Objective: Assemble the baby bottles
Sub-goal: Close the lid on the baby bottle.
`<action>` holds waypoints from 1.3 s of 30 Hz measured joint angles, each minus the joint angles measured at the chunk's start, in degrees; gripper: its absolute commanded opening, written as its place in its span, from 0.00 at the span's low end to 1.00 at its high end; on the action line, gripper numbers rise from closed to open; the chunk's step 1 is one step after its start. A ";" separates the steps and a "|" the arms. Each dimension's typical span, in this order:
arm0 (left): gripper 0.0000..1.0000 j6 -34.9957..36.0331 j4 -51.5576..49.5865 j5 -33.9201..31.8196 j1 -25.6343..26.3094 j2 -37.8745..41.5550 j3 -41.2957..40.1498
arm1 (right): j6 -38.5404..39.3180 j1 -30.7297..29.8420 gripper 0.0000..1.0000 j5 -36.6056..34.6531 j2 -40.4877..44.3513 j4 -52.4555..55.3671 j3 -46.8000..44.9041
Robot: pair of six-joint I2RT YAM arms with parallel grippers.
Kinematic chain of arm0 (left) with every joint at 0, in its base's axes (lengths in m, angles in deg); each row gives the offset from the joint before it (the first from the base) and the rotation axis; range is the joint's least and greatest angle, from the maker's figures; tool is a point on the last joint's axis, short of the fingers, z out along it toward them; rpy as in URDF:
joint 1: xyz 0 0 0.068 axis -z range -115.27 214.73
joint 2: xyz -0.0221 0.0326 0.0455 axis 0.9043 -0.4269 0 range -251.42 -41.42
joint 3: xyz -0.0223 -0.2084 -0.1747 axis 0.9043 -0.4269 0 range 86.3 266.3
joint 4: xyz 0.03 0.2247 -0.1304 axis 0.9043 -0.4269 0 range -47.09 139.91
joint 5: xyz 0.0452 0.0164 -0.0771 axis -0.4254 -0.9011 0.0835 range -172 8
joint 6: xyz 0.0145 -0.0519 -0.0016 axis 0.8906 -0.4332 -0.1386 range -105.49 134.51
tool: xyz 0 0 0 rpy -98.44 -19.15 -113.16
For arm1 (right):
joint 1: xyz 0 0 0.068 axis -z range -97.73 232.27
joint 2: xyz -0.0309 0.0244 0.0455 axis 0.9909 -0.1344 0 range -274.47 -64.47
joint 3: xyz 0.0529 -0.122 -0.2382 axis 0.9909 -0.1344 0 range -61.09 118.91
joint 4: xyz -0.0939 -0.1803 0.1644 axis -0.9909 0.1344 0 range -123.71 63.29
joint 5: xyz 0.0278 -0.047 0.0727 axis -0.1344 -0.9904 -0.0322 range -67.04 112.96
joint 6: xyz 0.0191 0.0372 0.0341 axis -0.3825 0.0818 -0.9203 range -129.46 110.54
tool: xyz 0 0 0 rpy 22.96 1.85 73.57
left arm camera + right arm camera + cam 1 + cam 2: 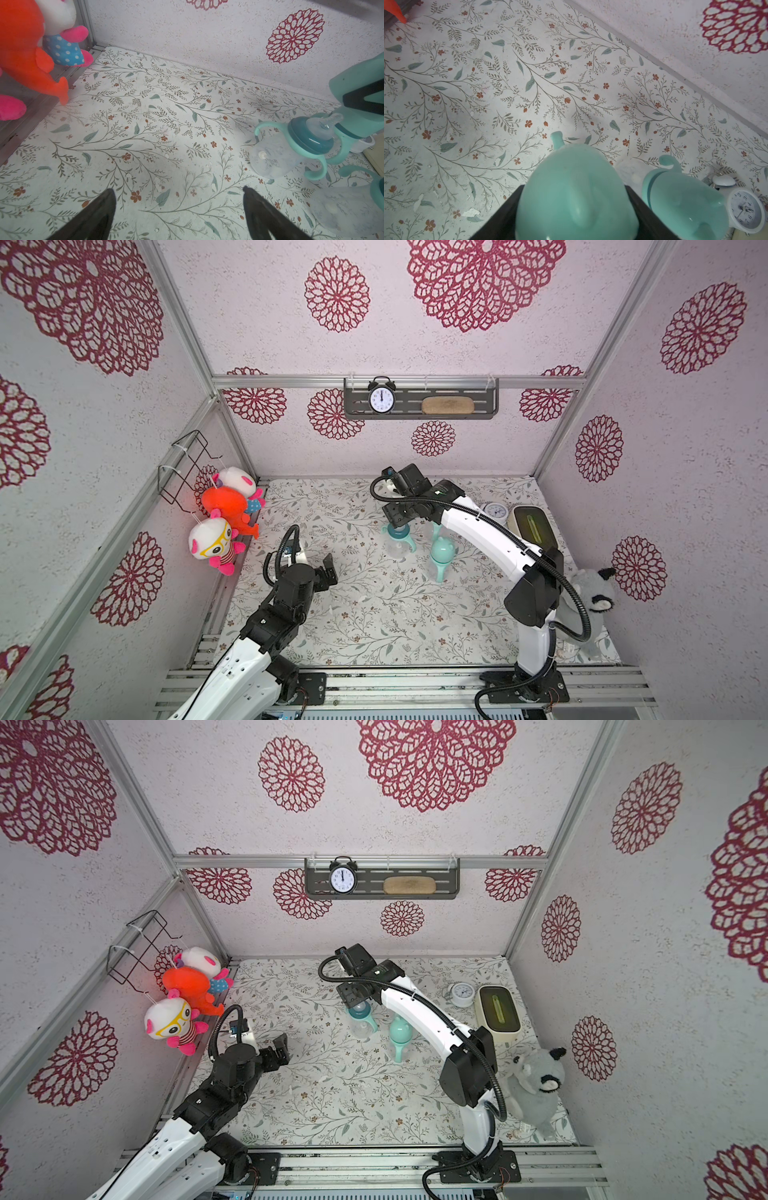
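Three baby bottles stand mid-table. The uncapped bottle (395,548) (276,158) shows its dark teal collar and clear nipple (321,128). My right gripper (400,523) (574,187) hangs right over it, shut on a mint domed cap (577,197) (351,81) that sits just above and beside the nipple. A capped bottle (441,552) (400,1032) stands nearer the front. Another capped bottle (683,199) is partly hidden behind the right arm in both top views. My left gripper (330,568) (178,189) is open and empty, well above the mat left of the bottles.
Plush toys (226,506) hang at the left wall. A white alarm clock (496,512) and a cream box (534,526) sit at the back right. A grey plush animal (590,593) leans in the right corner. A shelf (478,414) hangs on the back wall.
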 measured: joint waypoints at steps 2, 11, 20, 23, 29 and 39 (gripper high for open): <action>0.98 0.00 0.31 0.26 -0.07 -0.35 -0.02 | -0.02 0.66 0.71 0.46 0.00 0.04 -1.07; 0.98 0.00 1.05 1.25 -0.20 -2.19 -0.02 | 0.00 1.81 0.70 2.73 0.00 -0.52 -4.46; 0.98 0.00 1.49 1.70 -0.24 -2.47 -0.02 | 0.02 1.84 0.70 4.52 -0.02 -2.21 -6.51; 0.98 0.00 1.57 1.81 -0.24 -2.45 -0.02 | 0.00 1.90 0.70 4.85 -0.02 -2.60 -6.51; 0.98 0.00 1.75 1.90 -0.24 -2.45 -0.04 | 0.00 1.92 0.70 5.90 -0.07 -3.32 -7.50; 0.98 -0.02 2.10 1.90 -0.24 -2.29 -0.63 | -0.02 1.92 0.70 7.10 -0.20 -3.78 -8.35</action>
